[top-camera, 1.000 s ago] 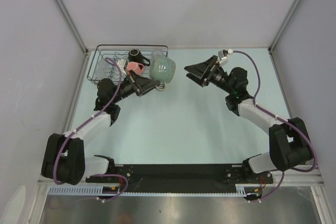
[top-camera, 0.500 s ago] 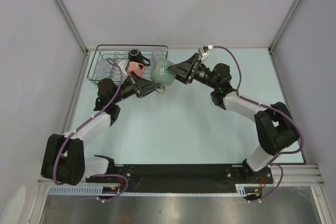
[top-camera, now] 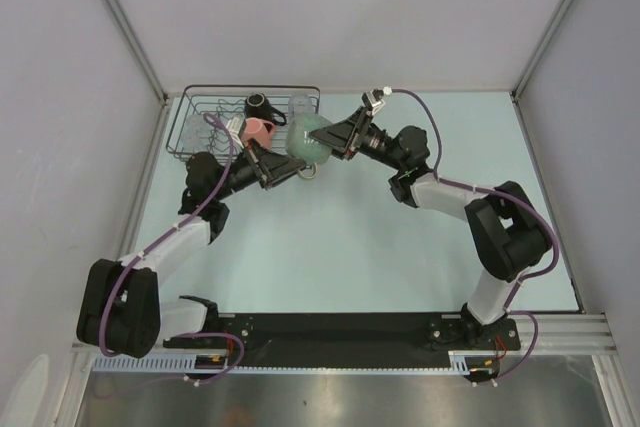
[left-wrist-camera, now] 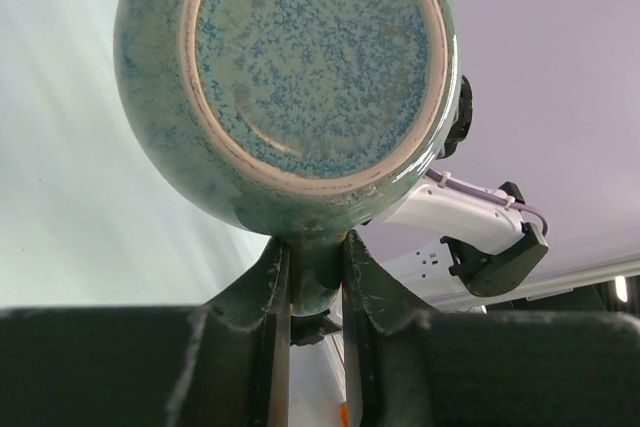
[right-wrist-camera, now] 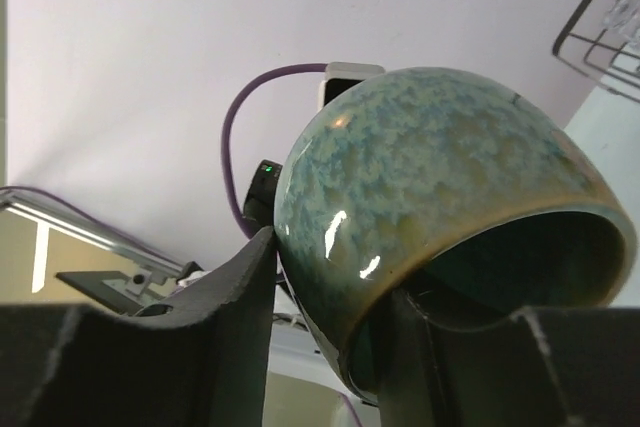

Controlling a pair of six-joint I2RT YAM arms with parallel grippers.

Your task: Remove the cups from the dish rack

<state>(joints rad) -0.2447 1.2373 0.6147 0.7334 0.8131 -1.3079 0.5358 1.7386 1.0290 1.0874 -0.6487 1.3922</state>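
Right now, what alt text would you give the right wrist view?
A speckled green-teal cup fills the frame, its wall between the two closing dark fingers, one outside, one inside its mouth. A purple cable runs behind it; a dish rack corner shows top right.

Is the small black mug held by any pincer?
No, the black mug rests inside the dish rack, near its far edge.

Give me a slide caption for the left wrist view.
Left tool pinching the green cup by its handle, speckled base toward the camera, right arm behind.
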